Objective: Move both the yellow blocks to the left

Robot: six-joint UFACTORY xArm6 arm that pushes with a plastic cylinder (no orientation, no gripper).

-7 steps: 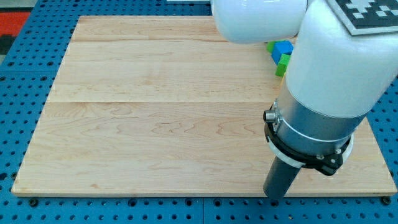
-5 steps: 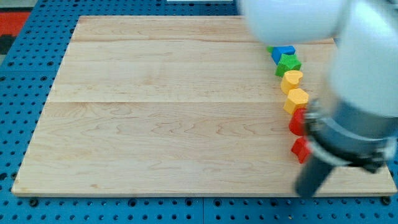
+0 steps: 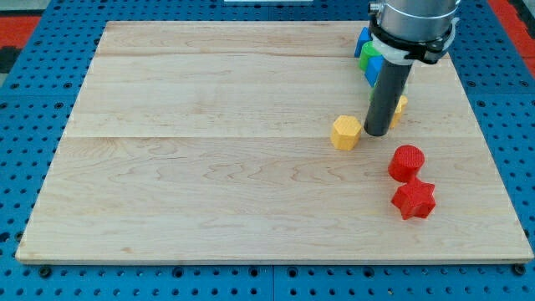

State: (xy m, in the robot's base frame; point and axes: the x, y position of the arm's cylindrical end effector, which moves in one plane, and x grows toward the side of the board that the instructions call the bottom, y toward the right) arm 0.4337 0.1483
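Observation:
A yellow hexagonal block (image 3: 345,132) lies on the wooden board (image 3: 209,150), right of the middle. My tip (image 3: 375,133) stands just to its right, close to it or touching. A second yellow block (image 3: 400,105) peeks out behind the rod, right of it and mostly hidden. The rod comes down from the view's top right.
A red round block (image 3: 407,161) and a red star block (image 3: 414,200) lie below and right of my tip. Blue blocks (image 3: 362,40) and a green block (image 3: 369,55) sit near the top right, partly hidden by the arm.
The arm has swung from the view's bottom right up to the top right. One yellow block has slid left out of the column of blocks; the tip now stands beside it.

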